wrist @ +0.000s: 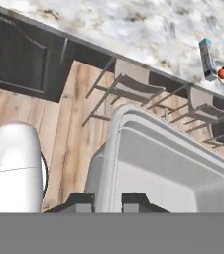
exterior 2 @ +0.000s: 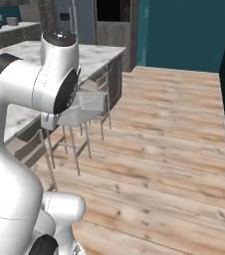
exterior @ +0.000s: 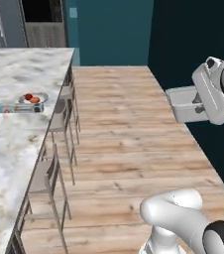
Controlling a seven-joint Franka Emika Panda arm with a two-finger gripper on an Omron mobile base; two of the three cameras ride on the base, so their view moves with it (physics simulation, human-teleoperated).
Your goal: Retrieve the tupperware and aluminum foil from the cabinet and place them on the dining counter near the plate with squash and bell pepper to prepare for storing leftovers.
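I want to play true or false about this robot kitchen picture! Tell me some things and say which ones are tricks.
1. The gripper is holding the tupperware by its rim. True.
2. The aluminum foil is lying on the floor. False: it lies on the dining counter, right beside the plate.
3. The plate has red and orange food on it. True.
4. The tupperware is already sitting on the dining counter. False: it is up in the air over the wooden floor, away from the counter.
5. Stools stand along the edge of the counter. True.
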